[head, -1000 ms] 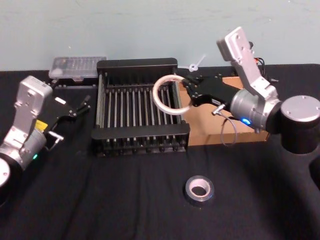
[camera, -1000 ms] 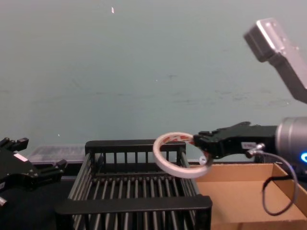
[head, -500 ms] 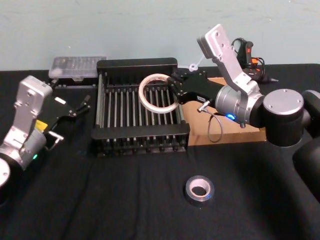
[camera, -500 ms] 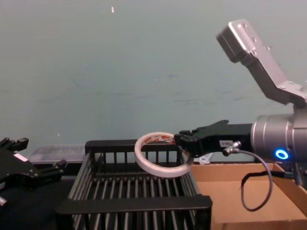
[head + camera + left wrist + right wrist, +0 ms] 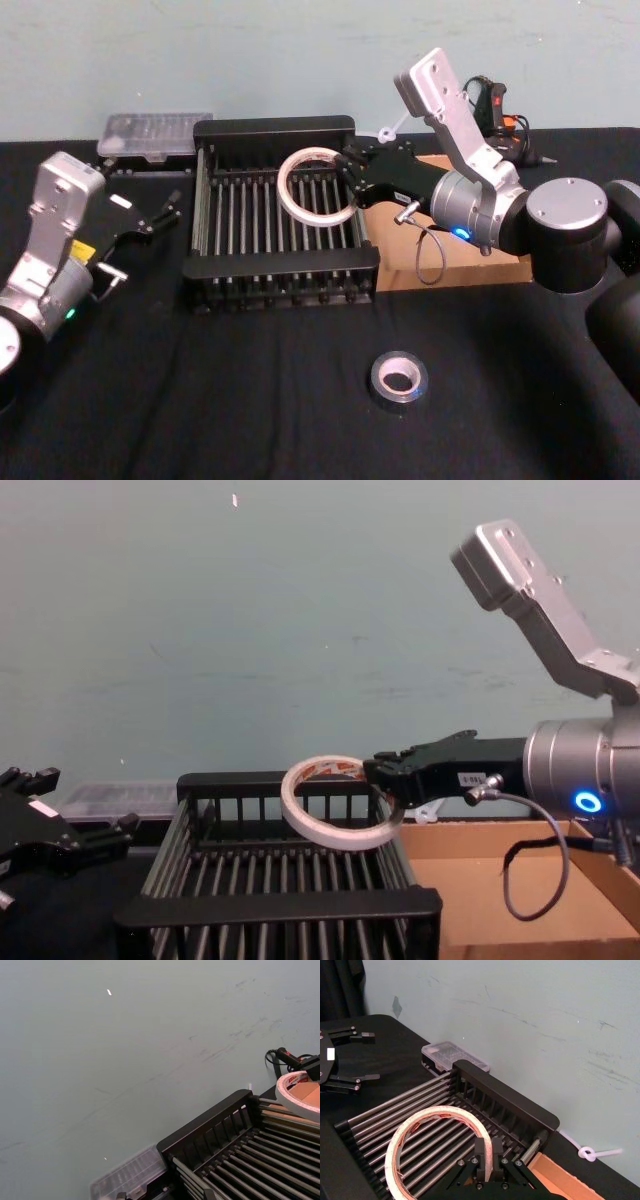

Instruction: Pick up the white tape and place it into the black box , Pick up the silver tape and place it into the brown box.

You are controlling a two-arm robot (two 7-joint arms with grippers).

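Right pincer clamped shut on the rim of the white tape, fingers pinching the band from both sides in the right wrist view. Ring held aloft and tilted over the right half of the black box, above the barred floor and clear of the thick top rims; seen from the chest camera at about the height of the far rim, just inside the right wall. Open floor bars to the left of the ring and toward the near rim.

Brown box touching or just beside the right wall of the crate, largely covered by the right arm in the head view; tan floor and low walls visible from the chest camera.

Silver tape lying flat on the black tabletop, well apart from both boxes, nearer the robot, with bare cloth all around it.

Left pincer parked low to the left of the crate, fingers spread apart and holding nothing, a strip of tabletop between it and the crate's left wall.

Clear plastic case at the back beside the crate's far left corner. Loop of white cord on the tabletop behind the brown box, against the pale wall.
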